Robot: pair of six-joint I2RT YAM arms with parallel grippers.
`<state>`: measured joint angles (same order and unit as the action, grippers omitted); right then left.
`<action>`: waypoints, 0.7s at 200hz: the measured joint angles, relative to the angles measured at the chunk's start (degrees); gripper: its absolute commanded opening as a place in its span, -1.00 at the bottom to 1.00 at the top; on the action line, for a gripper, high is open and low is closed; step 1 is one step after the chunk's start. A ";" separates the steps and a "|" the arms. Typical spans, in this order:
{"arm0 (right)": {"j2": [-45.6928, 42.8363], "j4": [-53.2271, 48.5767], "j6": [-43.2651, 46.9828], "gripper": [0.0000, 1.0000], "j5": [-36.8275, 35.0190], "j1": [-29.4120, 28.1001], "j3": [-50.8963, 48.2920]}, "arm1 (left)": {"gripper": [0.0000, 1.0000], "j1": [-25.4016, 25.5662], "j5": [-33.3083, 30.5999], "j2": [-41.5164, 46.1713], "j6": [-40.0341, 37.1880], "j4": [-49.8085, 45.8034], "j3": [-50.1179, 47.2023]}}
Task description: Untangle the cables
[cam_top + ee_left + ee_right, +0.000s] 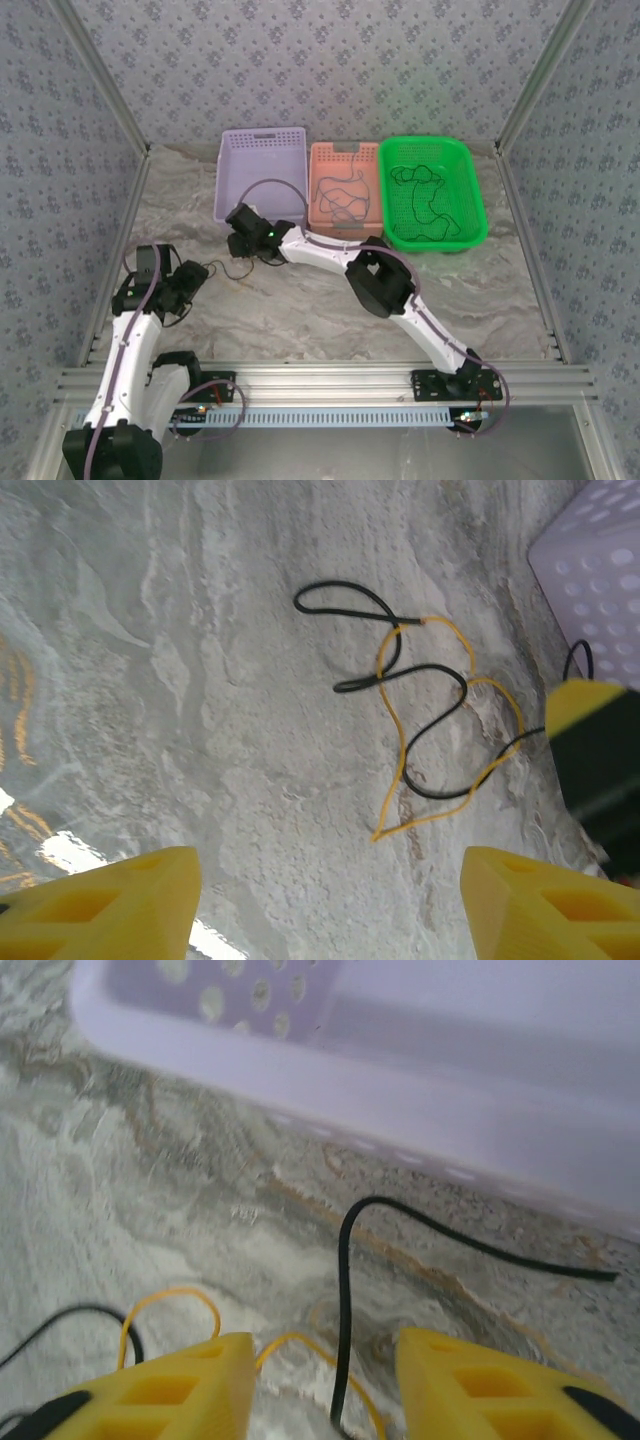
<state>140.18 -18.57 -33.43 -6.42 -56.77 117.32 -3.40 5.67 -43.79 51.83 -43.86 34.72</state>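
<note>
Black cable (345,584) and yellow cable (401,742) lie looped over each other on the desk (200,680) by the lilac basket (600,560), left pincer (328,885) wide open and empty near them, right pincer (325,1365) half open with the black one loose between its jaws.

Even, diffuse light is brightly covering the marbled table (300,310) with faint shadows, a white glare patch (62,852) is showing in the left wrist view, and the lavender basket (420,1070) is appearing unfocused in the right wrist view.
</note>
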 measured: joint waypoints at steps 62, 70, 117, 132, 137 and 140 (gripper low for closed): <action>-0.22 1.29 -1.42 -1.00 -1.79 -0.20 -2.25 | 0.32 5.18 7.04 -1.25 6.03 9.11 -9.94; -1.03 1.27 -1.55 -1.00 -2.05 -0.39 -3.43 | 0.32 6.71 7.04 -2.97 6.97 11.10 -10.32; -5.64 1.66 -2.64 -1.00 -3.02 -0.79 -7.96 | 0.04 12.59 5.14 -14.99 10.47 22.69 -10.45; -6.86 2.12 -3.08 -1.00 -3.30 -0.79 -9.05 | -0.06 12.96 3.89 -18.88 10.82 25.22 -10.32; -7.28 2.32 -3.23 -1.00 -3.34 -0.74 -9.46 | -0.14 12.96 3.63 -20.06 10.64 25.86 -10.29; -7.56 2.38 -3.26 -1.00 -3.37 -0.74 -9.77 | -0.19 12.96 3.32 -20.76 10.91 26.05 -10.25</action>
<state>132.62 -16.19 -36.69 -9.78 -57.52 107.55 9.56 8.99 -64.55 62.74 -17.80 24.47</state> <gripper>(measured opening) 0.065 0.471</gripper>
